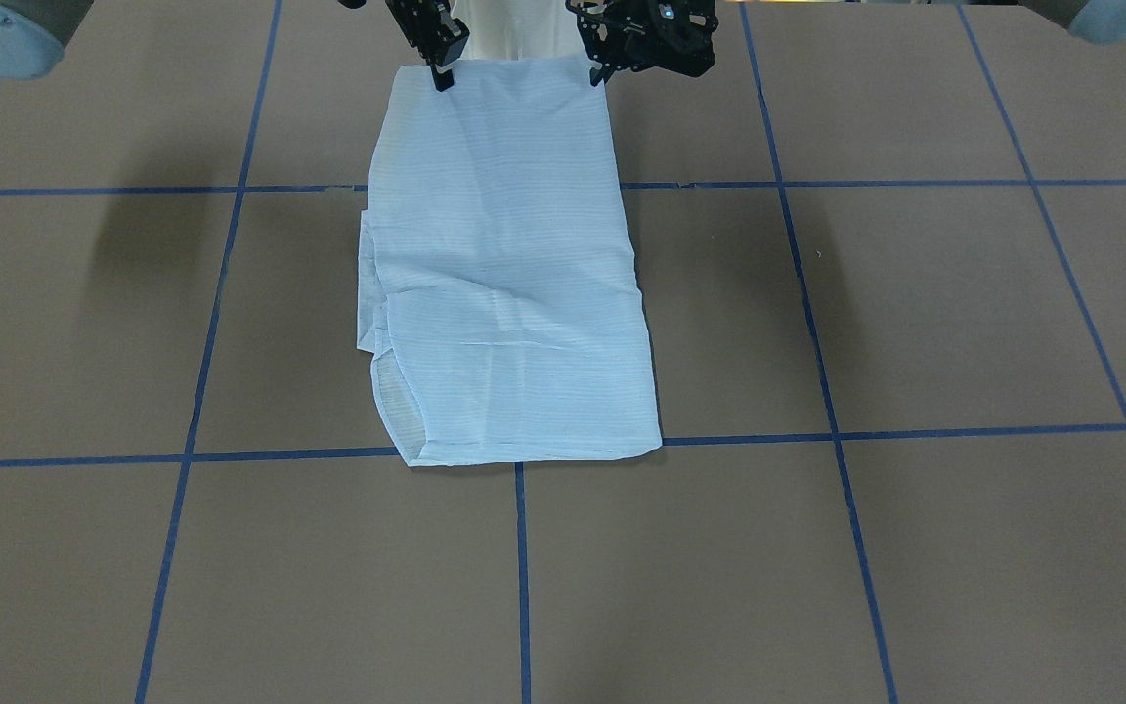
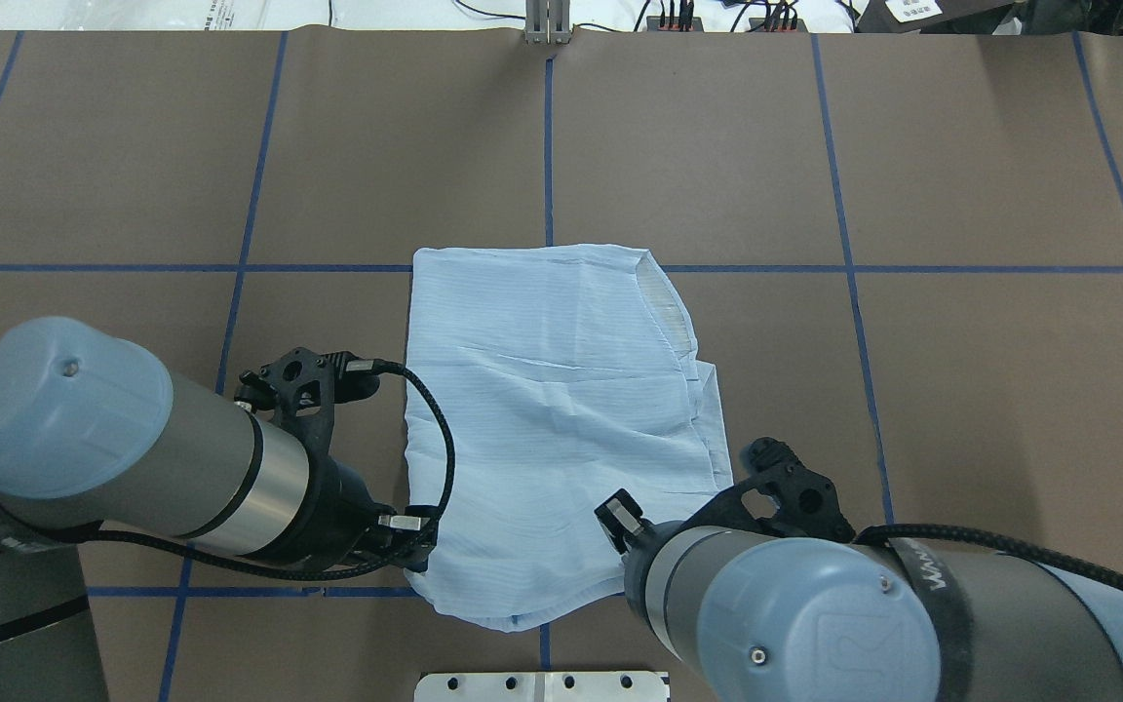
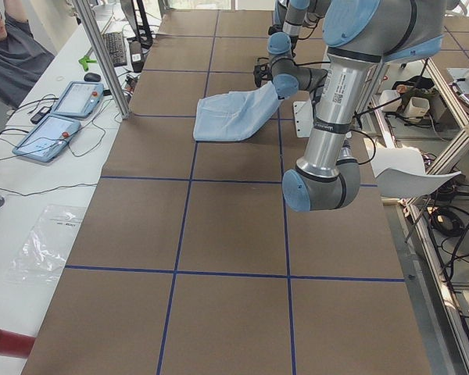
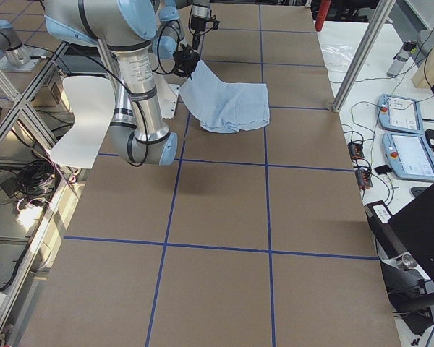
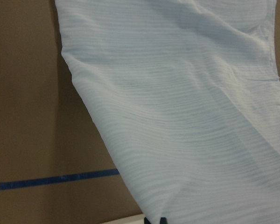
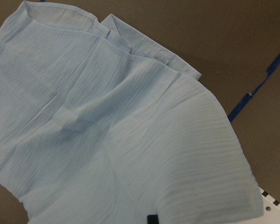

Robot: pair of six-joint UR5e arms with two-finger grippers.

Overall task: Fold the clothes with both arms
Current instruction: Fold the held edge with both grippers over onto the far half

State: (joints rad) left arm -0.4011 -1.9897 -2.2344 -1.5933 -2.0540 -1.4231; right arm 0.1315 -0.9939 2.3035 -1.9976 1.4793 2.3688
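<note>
The light blue striped shirt (image 1: 509, 293) lies folded into a long rectangle in the middle of the table, collar end toward the far side (image 2: 664, 297). Its edge nearest the robot is raised off the table. My left gripper (image 1: 599, 74) is shut on one corner of that edge and my right gripper (image 1: 443, 78) on the other. From the overhead view the left wrist (image 2: 396, 541) sits at the shirt's (image 2: 552, 390) near-left corner, and the right wrist (image 2: 639, 536) covers the near-right corner. Both wrist views show fabric (image 5: 186, 116) (image 6: 107, 130) hanging away from a dark fingertip at the bottom edge.
Brown table paper (image 1: 915, 313) carries a blue tape grid. A white metal plate (image 2: 542, 685) sits at the robot-side edge. Two teach pendants (image 3: 59, 125) and a seated person (image 3: 12, 55) are beside the table's far long side. A white curved sheet (image 4: 83, 119) hangs by the base.
</note>
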